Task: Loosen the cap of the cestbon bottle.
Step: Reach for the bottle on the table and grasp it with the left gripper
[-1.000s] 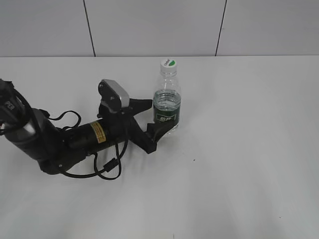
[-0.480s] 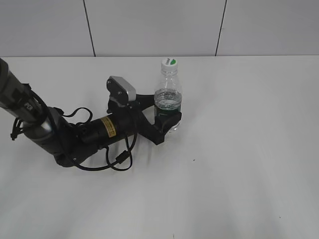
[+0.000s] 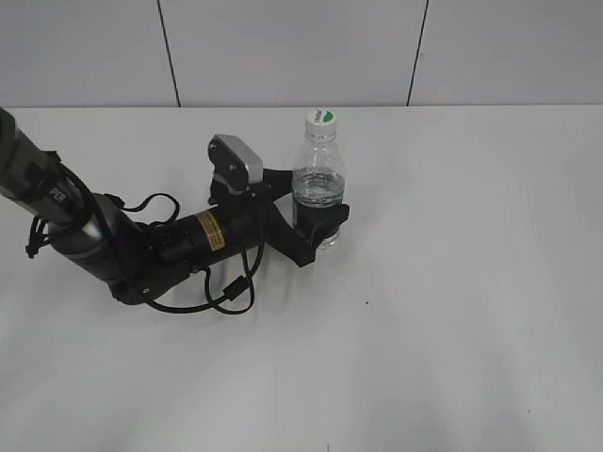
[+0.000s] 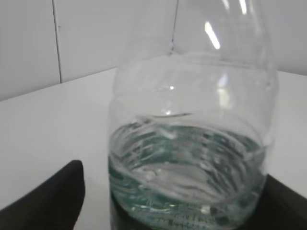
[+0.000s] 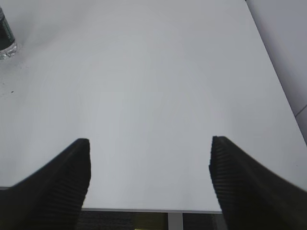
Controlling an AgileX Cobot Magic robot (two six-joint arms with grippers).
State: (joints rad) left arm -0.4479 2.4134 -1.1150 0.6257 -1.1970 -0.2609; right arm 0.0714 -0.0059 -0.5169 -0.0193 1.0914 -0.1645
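The cestbon bottle (image 3: 318,184) stands upright on the white table, clear, partly filled with water, with its dark green label low down. Its white cap (image 3: 319,118) with the green mark sits on top. My left gripper (image 3: 317,205) is held low above the table with its jaws on either side of the bottle's lower body. In the left wrist view the bottle (image 4: 192,143) fills the frame. The left finger stands apart from it and the right finger is at its side, so the gripper (image 4: 172,191) is open. My right gripper (image 5: 148,158) is open and empty.
The left arm with its cables (image 3: 141,250) reaches over the table's left part. The right wrist view shows the bottle's base (image 5: 5,40) at the far left and the table's near edge (image 5: 153,209) below the jaws. A tiled wall (image 3: 301,47) stands behind.
My left gripper has moved right and away from the high camera until its jaws flank the bottle's lower body. The bottle has stayed upright in about the same place.
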